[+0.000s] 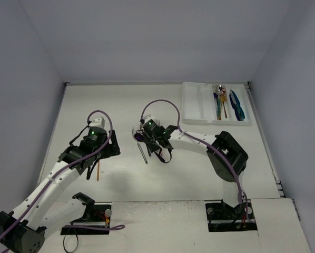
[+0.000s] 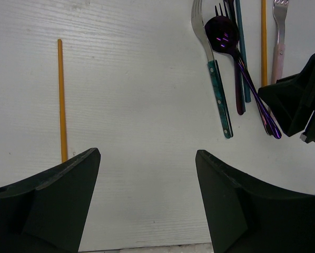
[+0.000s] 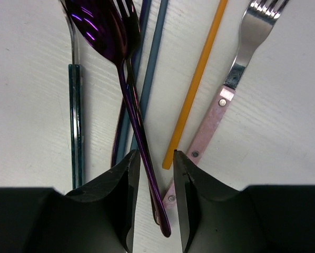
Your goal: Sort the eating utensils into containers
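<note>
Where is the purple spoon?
In the right wrist view the purple spoon lies on the table, left of the yellow stick, its handle passing between the right gripper's open jaws.

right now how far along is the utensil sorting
Early on. Done: a few utensils lie in the white tray's right compartments. In hand: nothing; the right tool, jaws apart, straddles the purple spoon's handle, and the left tool hovers open. Left: that spoon, the pink-handled fork, teal-handled fork and pile sticks, plus a lone orange stick.
</note>
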`<action>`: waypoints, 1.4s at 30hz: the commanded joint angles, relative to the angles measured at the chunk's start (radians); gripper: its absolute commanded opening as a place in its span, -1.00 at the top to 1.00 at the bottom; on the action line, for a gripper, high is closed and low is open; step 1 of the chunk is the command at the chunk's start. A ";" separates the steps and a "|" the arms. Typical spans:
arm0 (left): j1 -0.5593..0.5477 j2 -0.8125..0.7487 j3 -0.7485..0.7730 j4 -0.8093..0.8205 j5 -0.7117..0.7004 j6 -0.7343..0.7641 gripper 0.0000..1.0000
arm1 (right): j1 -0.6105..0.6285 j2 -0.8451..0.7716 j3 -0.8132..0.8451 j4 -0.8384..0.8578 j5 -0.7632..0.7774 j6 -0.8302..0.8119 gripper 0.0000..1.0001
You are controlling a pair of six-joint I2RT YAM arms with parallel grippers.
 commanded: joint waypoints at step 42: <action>0.009 -0.017 -0.001 0.019 0.038 0.017 -0.42 | 0.031 0.114 0.148 -0.001 -0.068 -0.133 0.78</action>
